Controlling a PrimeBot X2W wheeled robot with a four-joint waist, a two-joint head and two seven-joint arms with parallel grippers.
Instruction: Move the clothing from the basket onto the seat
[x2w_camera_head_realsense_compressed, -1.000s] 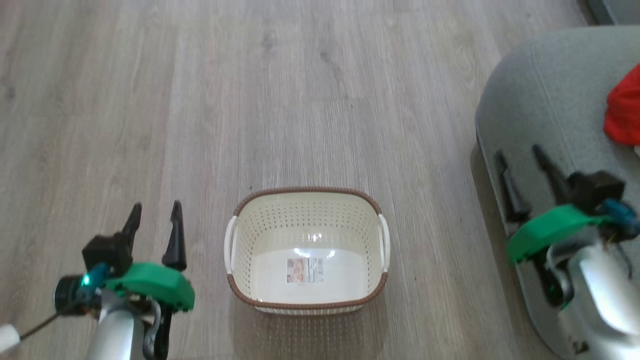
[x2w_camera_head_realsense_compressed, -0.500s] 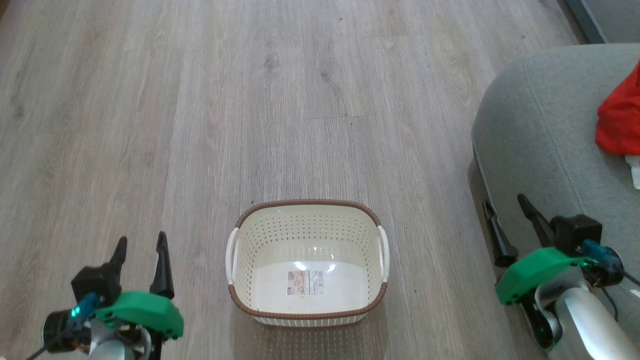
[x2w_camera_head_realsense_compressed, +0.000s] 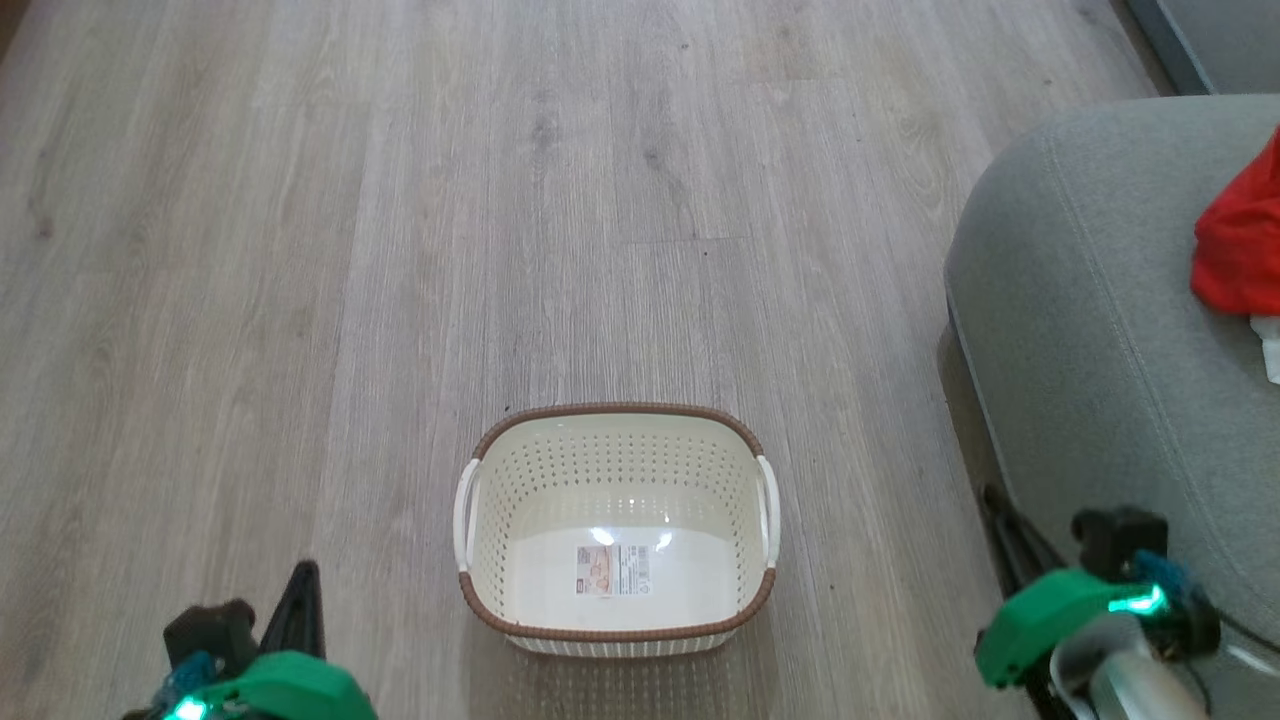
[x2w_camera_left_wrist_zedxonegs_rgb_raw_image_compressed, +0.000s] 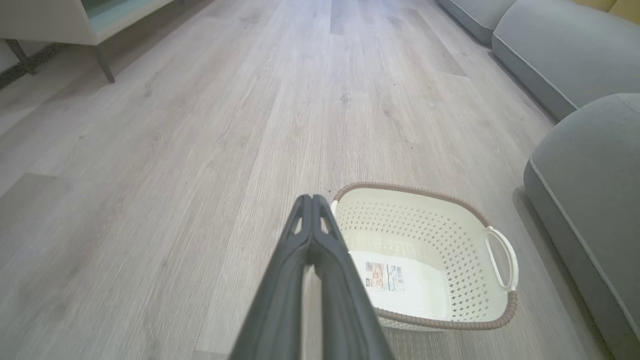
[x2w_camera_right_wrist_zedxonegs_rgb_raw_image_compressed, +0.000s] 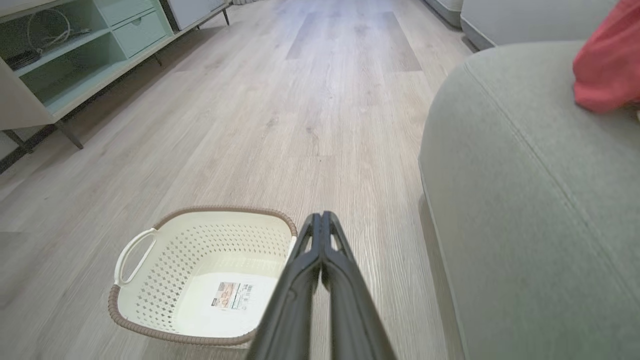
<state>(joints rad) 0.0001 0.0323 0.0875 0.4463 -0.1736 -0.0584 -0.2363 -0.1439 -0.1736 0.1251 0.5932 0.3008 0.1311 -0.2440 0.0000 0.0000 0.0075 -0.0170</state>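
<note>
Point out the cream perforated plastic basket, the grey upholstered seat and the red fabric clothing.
cream perforated plastic basket (x2w_camera_head_realsense_compressed: 615, 462), head view, far inner wall.
grey upholstered seat (x2w_camera_head_realsense_compressed: 1080, 330), head view, bare top surface.
red fabric clothing (x2w_camera_head_realsense_compressed: 1238, 255), head view, middle of heap.

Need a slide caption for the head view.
Empty basket on the wood floor, red clothing on the grey seat, left gripper and right gripper shut.
</note>
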